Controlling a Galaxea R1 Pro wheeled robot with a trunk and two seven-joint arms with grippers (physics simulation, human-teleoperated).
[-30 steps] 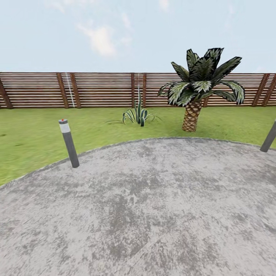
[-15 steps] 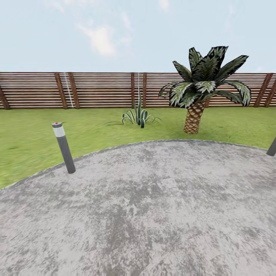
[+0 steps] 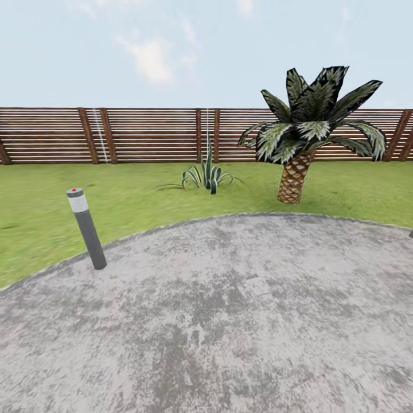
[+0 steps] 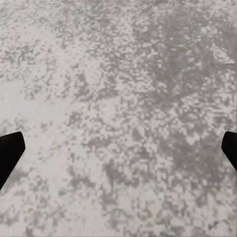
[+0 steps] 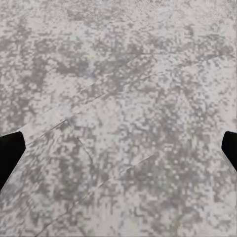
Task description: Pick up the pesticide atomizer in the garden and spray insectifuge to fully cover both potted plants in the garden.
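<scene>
Grey patio (image 3: 229, 321) meets lawn (image 3: 143, 198) (fence (image 3: 149, 135) beyond).

Camera drift forward across patio (image 3: 229, 321)

A round grey mottled paved patio (image 3: 229, 321) fills the foreground, green lawn (image 3: 143, 201) curving round its far edge. At that edge, to the left, a short grey bollard lamp (image 3: 86, 228) stands tilted — beyond it a spiky striped agave (image 3: 206, 175), a squat palm tree (image 3: 304, 132) and a brown slatted wooden fence (image 3: 149, 135).
</scene>
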